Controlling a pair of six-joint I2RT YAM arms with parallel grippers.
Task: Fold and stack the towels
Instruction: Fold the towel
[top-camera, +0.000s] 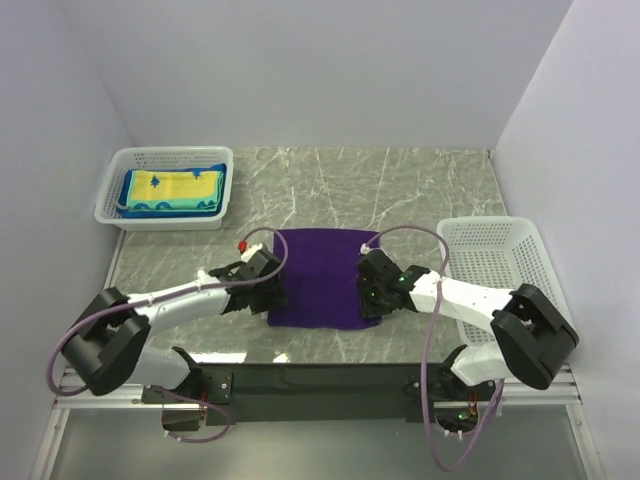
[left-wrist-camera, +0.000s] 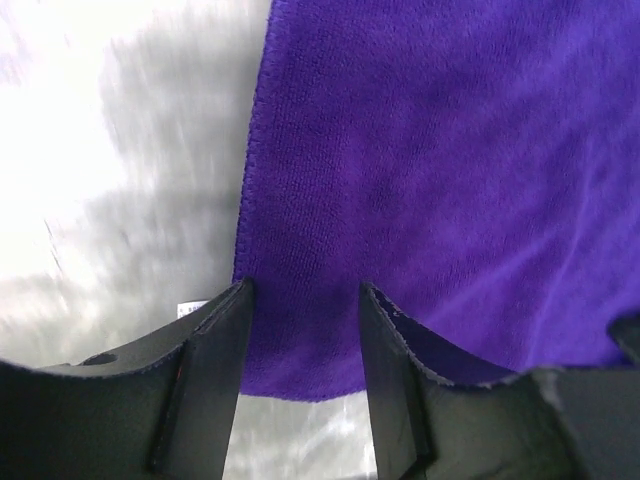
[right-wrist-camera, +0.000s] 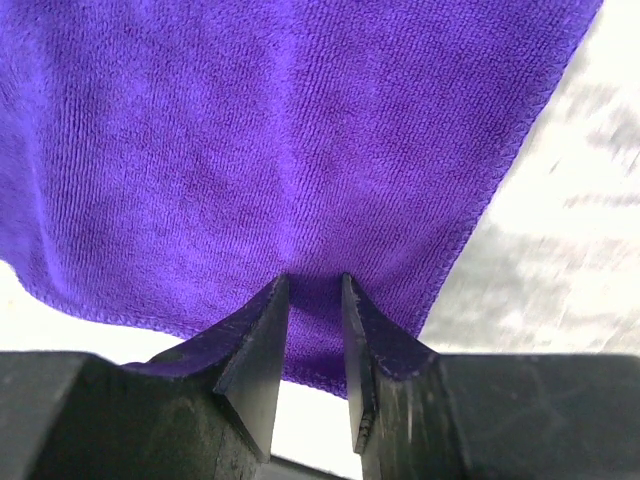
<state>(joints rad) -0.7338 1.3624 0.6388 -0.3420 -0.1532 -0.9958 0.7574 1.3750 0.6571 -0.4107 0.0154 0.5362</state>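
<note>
Purple towel (top-camera: 322, 275) flat on marbled surface (top-camera: 400, 190), spread between both pincers. Right pincer (right-wrist-camera: 315, 282) partly open over the cloth at the towel's near right corner. Left pincer (left-wrist-camera: 305, 292) astride the near left corner, fingers apart, cloth in the gap; gripped or not, cannot tell. Yellow towel (top-camera: 175, 187) in basket (top-camera: 110, 195), well beyond left pincer
</note>
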